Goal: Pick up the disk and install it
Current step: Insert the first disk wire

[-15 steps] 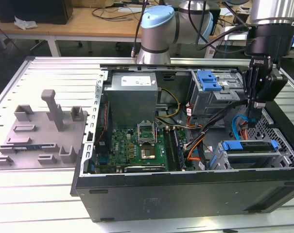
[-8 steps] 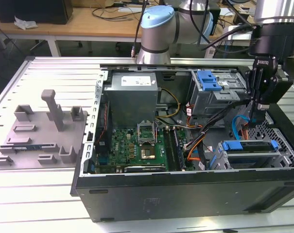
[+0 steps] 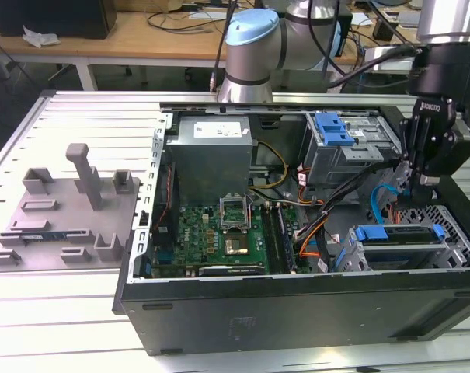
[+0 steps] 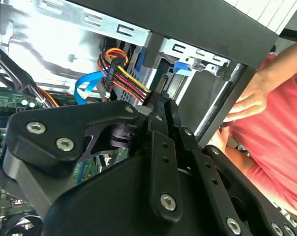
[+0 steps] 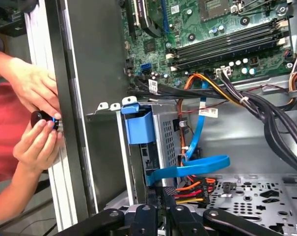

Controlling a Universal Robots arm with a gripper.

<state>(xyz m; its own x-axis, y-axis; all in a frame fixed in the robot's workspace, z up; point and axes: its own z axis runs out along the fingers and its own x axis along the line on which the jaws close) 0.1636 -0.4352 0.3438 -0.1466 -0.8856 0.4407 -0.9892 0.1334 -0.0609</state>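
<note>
In the case [image 3: 297, 299], our gripper [image 3: 413, 188] (jaws seemingly closed on a plug) hung just over the disk [image 3: 398, 235], which lay along the case's black wall.

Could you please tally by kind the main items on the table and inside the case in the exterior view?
Computer case: 1
Power-supply box: 1
Motherboard: 1
Disk: 1
Blue latch: 1
Grey fixture: 1
Total: 6
</note>
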